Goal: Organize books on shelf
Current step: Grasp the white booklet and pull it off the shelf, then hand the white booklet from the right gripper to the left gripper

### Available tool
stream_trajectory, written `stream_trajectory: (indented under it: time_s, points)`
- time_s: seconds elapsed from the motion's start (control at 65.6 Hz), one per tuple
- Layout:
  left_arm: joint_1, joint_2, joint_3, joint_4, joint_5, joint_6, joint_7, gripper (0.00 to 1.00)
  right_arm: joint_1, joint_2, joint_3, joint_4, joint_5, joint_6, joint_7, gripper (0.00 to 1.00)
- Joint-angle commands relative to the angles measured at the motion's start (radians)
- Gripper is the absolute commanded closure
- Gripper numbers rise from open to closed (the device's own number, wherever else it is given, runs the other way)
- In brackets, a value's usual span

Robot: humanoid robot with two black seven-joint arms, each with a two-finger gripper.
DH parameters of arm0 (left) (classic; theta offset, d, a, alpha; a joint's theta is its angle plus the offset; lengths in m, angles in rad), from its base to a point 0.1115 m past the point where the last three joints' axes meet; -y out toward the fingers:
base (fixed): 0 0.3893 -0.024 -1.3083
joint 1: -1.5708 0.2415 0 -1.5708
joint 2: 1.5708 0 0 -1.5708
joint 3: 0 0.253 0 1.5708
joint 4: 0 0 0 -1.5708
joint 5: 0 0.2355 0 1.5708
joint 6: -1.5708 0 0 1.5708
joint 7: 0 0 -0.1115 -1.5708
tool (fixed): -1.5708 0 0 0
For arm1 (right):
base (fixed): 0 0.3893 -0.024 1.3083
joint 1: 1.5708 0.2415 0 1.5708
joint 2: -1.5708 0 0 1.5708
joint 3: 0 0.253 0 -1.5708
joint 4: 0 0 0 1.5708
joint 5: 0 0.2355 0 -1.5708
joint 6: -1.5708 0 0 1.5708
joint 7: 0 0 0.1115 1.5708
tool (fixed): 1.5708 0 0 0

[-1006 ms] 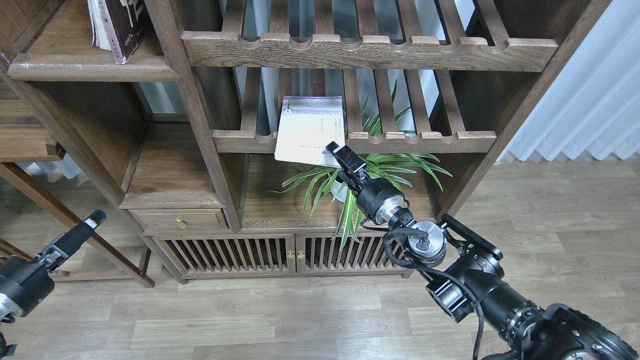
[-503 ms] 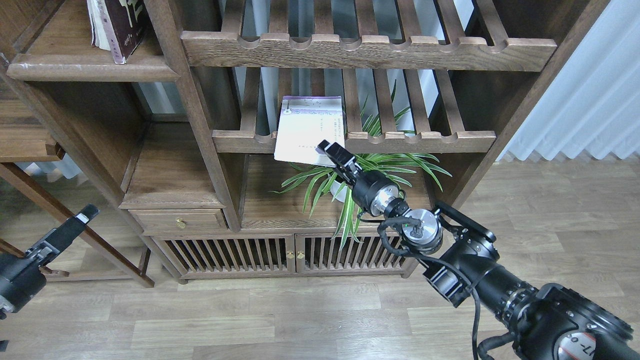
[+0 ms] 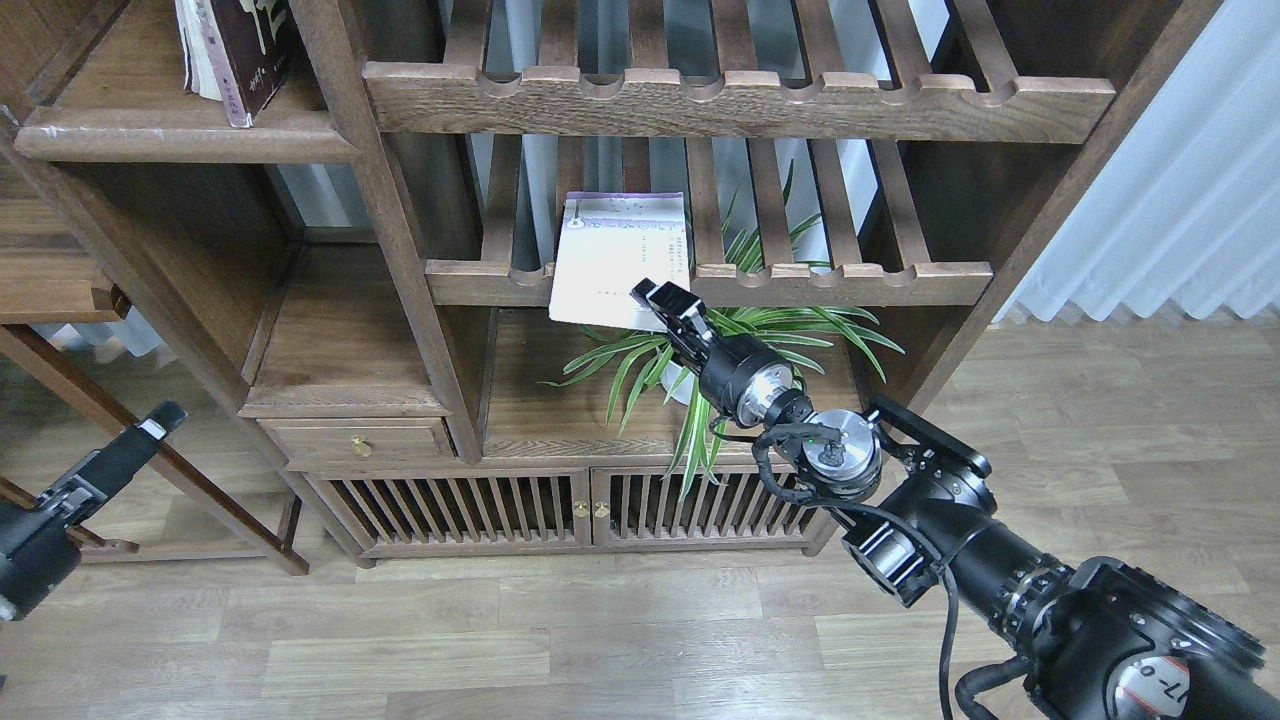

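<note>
The pale white-lavender book [image 3: 615, 258] lies on the middle slatted rack [image 3: 840, 283], its lower edge hanging over the front rail. My right gripper [image 3: 658, 298] is at the book's lower right corner, and I cannot tell whether its fingers hold the book. The dark maroon book [image 3: 250, 45] stands leaning on the solid dark-brown shelf [image 3: 180, 135] at the top left, with pale pages of another book beside it. The red book is out of view. My left gripper [image 3: 158, 420] is low at the left, away from the shelving, and is empty, but seen too dark to read whether it is open or closed.
A potted green plant [image 3: 740, 345] stands under the middle rack, right behind my right wrist. An upper slatted rack [image 3: 740, 98] spans the top. A drawer [image 3: 360, 440] and slatted cabinet doors [image 3: 580, 505] sit below. White curtains [image 3: 1180, 170] hang at the right.
My right gripper has moved left and a little up to the pale book's lower right corner. My left arm has moved a little up and to the left. The books have not moved.
</note>
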Motion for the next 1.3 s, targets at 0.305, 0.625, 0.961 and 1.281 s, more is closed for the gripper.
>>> stream_trajectory:
  time_s: [0.305,0.625,0.961,1.281]
  points:
    - [-0.019,-0.047,0.023,0.022,-0.121,0.0,-0.013,0.08,-0.124,0.0,0.07,0.113,-0.014,0.098,-0.001,0.96]
    - [-0.023,-0.123,0.121,0.002,-0.261,0.0,-0.01,0.01,-0.393,0.0,0.147,0.29,-0.154,0.252,-0.047,0.96]
    - [-0.021,-0.178,0.306,0.004,-0.417,0.0,-0.015,0.01,-0.54,0.0,0.147,0.325,-0.247,0.325,-0.118,0.96]
    - [-0.02,-0.258,0.402,0.018,-0.436,0.0,-0.015,0.01,-0.618,0.0,0.139,0.351,-0.287,0.325,-0.161,0.96]
